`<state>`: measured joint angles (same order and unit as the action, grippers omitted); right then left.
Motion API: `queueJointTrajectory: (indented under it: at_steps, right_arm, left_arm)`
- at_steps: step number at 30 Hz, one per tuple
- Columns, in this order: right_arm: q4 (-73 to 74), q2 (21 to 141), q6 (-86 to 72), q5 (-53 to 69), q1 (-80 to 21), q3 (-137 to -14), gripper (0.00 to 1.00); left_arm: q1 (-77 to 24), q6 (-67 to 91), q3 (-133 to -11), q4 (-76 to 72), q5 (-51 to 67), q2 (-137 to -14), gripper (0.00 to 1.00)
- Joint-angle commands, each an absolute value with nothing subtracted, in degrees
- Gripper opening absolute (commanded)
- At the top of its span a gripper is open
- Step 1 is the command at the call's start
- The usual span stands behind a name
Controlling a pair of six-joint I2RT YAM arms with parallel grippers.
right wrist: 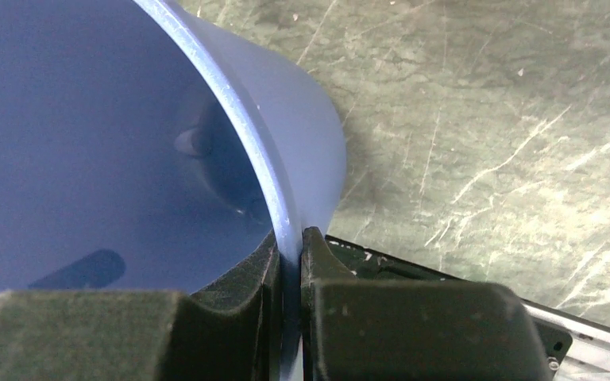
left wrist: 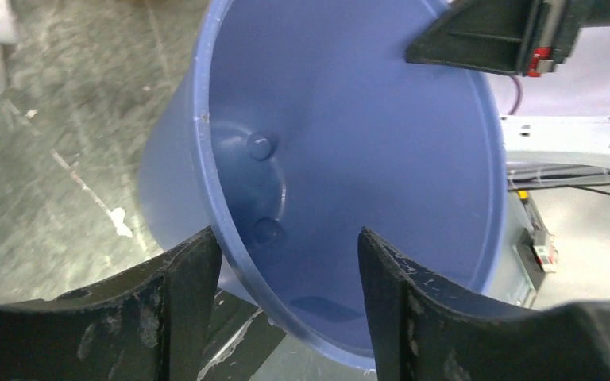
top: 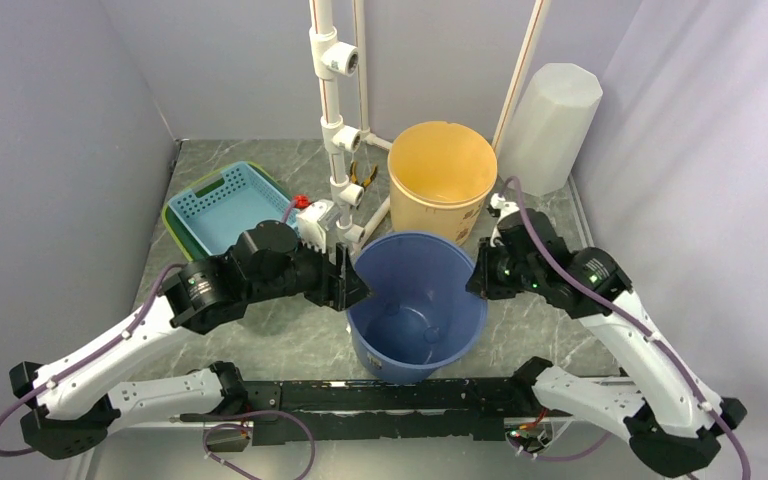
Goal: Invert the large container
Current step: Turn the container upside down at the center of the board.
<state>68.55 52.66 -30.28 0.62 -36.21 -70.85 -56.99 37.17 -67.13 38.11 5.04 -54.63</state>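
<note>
Grey-green marbled surface [top: 290, 345] boxed in by pale lilac walls, viewed from above. Large blue container [top: 415, 315] at lower centre of the frame, mouth facing up, apparently resting just ahead of the arm bases. Right end effector [top: 479, 272] clamped on the rim at centre right, one pad inside and one outside, wall pinched tight in the wrist view. Left end effector [left wrist: 286, 242] spread wide at the opposite rim, straddling the wall without squeezing it. Further back, toward upper centre: orange bucket [top: 442, 180] and white pipe frame [top: 338, 130]. Teal basket [top: 228, 205] at left, translucent white bin [top: 552, 125] at upper right.

Judged to be the gripping stage, with lift and flip not yet done. Best to close the left side onto the rim first, directly across from the right, forming a turning axis. Then raise evenly, high enough to clear the surface, roll both wrists together, and keep off the orange bucket behind. Likely risk: slipping on thin, smooth plastic.
</note>
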Motion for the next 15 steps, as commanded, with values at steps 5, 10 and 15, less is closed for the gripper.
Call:
queueJointTrajectory:
  at_steps: [5,10,15]
  right_arm:
    - [67.19,59.92,-40.08,-12.25,-46.75,-75.4,0.0]
    - [61.6,55.34,-40.16,-10.79,-47.46,-75.24,0.05]
    - [51.85,48.05,-38.97,-3.95,-47.46,-71.4,0.39]
  left_arm:
    - [-57.22,39.32,-64.91,41.69,0.82,-50.43,0.45]
    - [-57.25,40.08,-64.06,45.02,0.09,-50.22,0.24]
    - [-57.26,41.54,-59.89,42.85,-2.39,-48.12,0.06]
